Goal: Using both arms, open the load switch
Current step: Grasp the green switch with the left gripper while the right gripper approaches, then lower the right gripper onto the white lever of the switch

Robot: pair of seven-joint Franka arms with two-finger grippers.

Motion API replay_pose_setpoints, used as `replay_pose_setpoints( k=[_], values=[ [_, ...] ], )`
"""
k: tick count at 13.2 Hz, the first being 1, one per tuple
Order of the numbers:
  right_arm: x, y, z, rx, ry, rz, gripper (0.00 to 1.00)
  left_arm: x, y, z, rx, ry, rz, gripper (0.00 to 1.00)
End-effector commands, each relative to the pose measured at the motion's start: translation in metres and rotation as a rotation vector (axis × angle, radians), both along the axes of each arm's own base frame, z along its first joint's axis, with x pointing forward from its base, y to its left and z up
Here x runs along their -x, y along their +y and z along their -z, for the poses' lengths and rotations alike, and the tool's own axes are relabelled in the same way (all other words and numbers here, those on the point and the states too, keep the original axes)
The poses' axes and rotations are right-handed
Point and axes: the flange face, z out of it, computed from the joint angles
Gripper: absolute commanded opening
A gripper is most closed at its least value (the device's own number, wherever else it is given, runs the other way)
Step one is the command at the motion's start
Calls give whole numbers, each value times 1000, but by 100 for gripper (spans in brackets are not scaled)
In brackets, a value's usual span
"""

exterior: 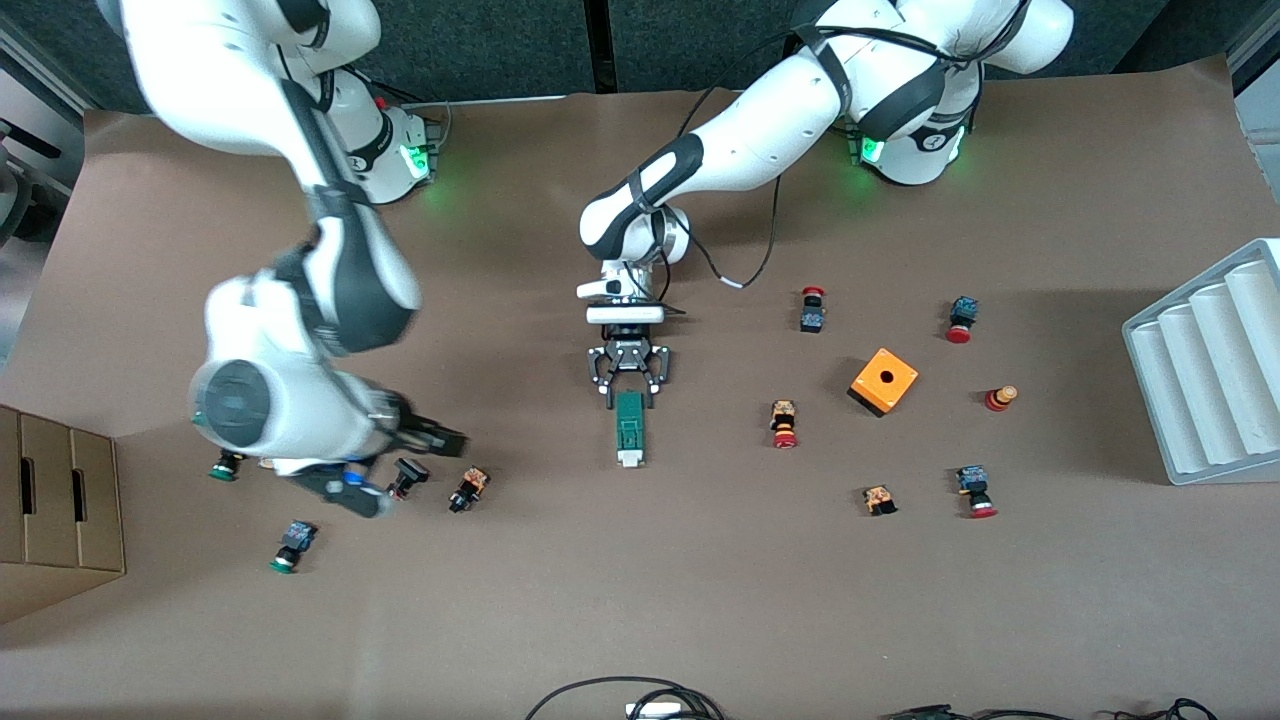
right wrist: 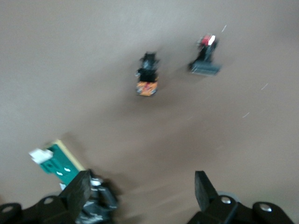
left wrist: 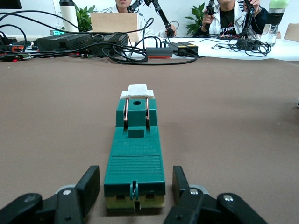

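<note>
The load switch [exterior: 629, 425] is a narrow dark-green block lying flat mid-table, its white lever end [exterior: 629, 459] pointing toward the front camera. My left gripper [exterior: 629, 383] is low at the switch's end nearest the robots' bases. In the left wrist view the switch [left wrist: 135, 154] lies between the left gripper's [left wrist: 135, 179] black fingers [left wrist: 91, 184], with a thin gap on each side. My right gripper [exterior: 405, 470] hangs wide open over small push-buttons toward the right arm's end of the table, holding nothing. The right wrist view, where the right gripper [right wrist: 140, 191] shows open, catches the switch [right wrist: 56, 163] off to one side.
Small push-buttons [exterior: 467, 490] are scattered at both ends of the table. An orange cube with a hole [exterior: 884, 380] sits toward the left arm's end, near a white ribbed tray [exterior: 1210, 370]. A cardboard box [exterior: 55, 500] stands at the right arm's end. Cables [exterior: 640, 700] lie at the front edge.
</note>
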Motion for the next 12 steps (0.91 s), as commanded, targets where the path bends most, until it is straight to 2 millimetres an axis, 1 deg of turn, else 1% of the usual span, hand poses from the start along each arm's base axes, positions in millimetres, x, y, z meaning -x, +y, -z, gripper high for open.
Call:
replay_pose_setpoints(
  k=[1, 4, 5, 7, 8, 9, 11, 12],
  values=[
    [-14, 43, 24, -14, 10, 241, 100, 0, -6, 3, -1, -33, 8, 71],
    [-18, 98, 62, -52, 18, 539, 100, -2, -5, 3, -3, -35, 7, 70],
    [-22, 107, 71, -74, 21, 617, 100, -2, -5, 3, -4, -36, 6, 69],
    [-21, 126, 91, -81, -7, 728, 99, -2, -5, 3, -3, -35, 7, 68],
    [-21, 132, 97, -86, -29, 769, 99, -2, -5, 3, -3, -35, 7, 68],
    [-22, 135, 103, -93, -40, 803, 99, -2, -5, 3, -2, -35, 6, 67],
    [-17, 148, 118, -111, -18, 868, 99, -2, -5, 3, -2, -35, 6, 66],
    [-16, 153, 119, -126, -15, 897, 99, -2, -5, 3, -2, -35, 6, 66]
  ],
)
